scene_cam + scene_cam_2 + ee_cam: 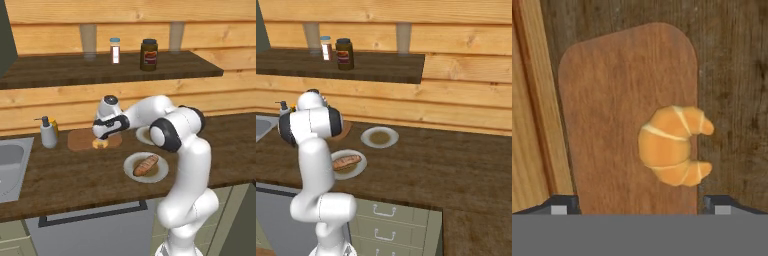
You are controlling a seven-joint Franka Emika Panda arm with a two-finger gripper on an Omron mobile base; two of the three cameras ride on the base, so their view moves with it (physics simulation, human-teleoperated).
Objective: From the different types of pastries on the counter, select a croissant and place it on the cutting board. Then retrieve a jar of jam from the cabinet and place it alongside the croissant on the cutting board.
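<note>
While the croissant (671, 146) lies on the cutting board (612, 110), close to one long edge with its two tips reaching out over that edge toward the counter (732, 80), we see the fingers (641, 204) spread wide apart above it, each tip well clear of the pastry and holding nothing. In the left base view the gripper (102, 136) hangs just over the croissant (100, 144) at the near edge of the cutting board (79, 140), which lies on the counter (70, 175) beside a soap dispenser (48, 133) and a sink (12, 165). Nearer the robot, a plate (131, 166) carries the bread roll (146, 165); another plate (379, 137) stands behind it. On the shelf (65, 70) above we make out a white shaker (115, 50) and a dark jar (149, 54) side by side.
</note>
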